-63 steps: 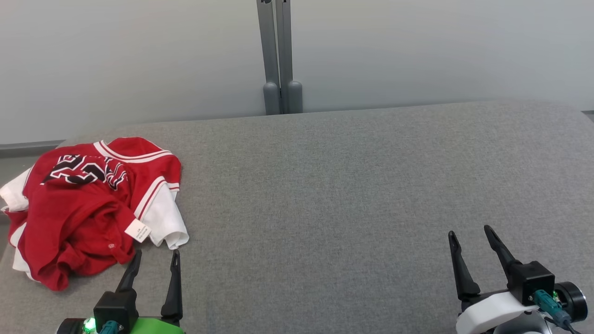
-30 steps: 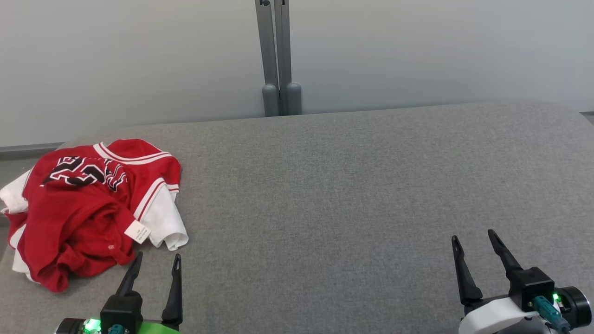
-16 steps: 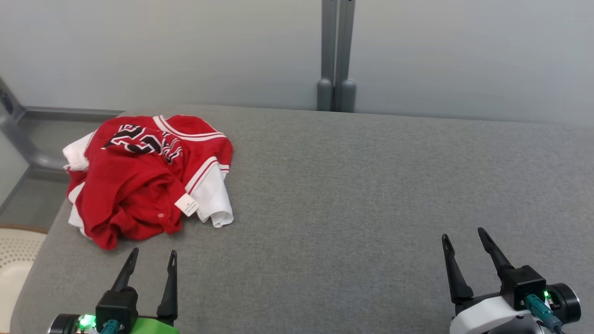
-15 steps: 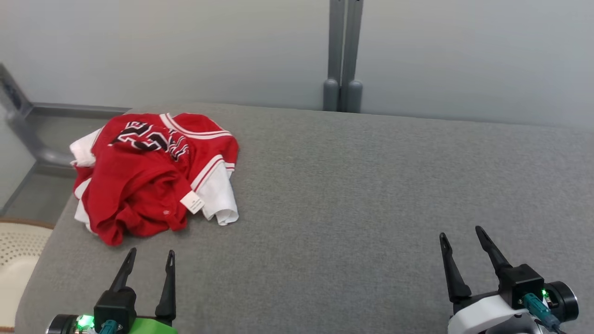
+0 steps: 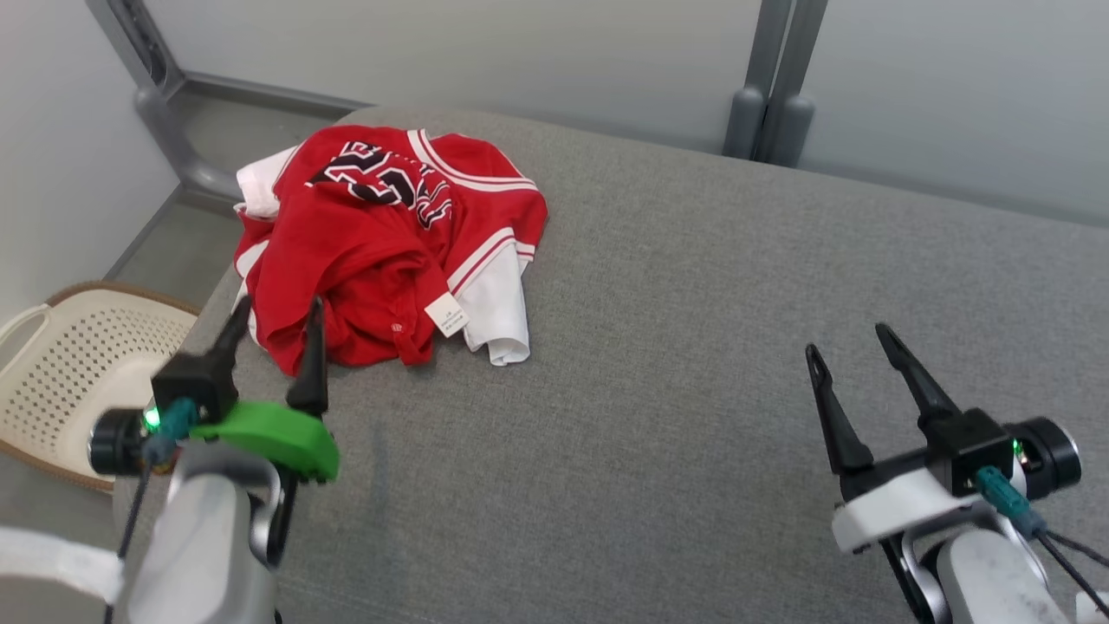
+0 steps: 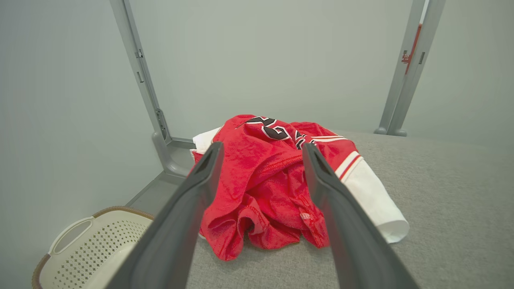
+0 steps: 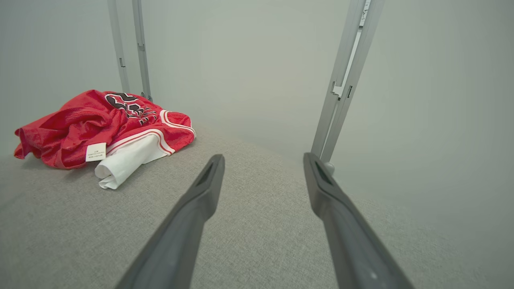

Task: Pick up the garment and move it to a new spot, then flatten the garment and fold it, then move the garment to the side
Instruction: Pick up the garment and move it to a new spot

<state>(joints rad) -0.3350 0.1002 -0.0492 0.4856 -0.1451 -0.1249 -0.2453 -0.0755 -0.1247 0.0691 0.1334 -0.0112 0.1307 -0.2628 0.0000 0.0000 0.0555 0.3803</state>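
Red basketball jersey (image 5: pixel 381 251) is lying crumpled on the far left corner of the grey upholstered surface (image 5: pixel 676 347). Black lettering is facing up, a white sleeve (image 5: pixel 498 303) is sticking out on the side toward the surface's middle, and a white label (image 5: pixel 446 314) is showing beside it.

Left gripper (image 5: pixel 279 302) is hovering at the surface's left edge with its fingers spread and holding nothing. In the left wrist view the jersey is sitting framed between the fingers. Contact with the cloth: can't tell.

Right gripper (image 5: pixel 846 340) is hanging over the near right part of the surface, fingers apart and empty.

A cream perforated laundry basket (image 5: pixel 78 364) is sitting on the floor off the surface's left edge. Grey posts (image 5: pixel 771 78) are standing behind its far edge.
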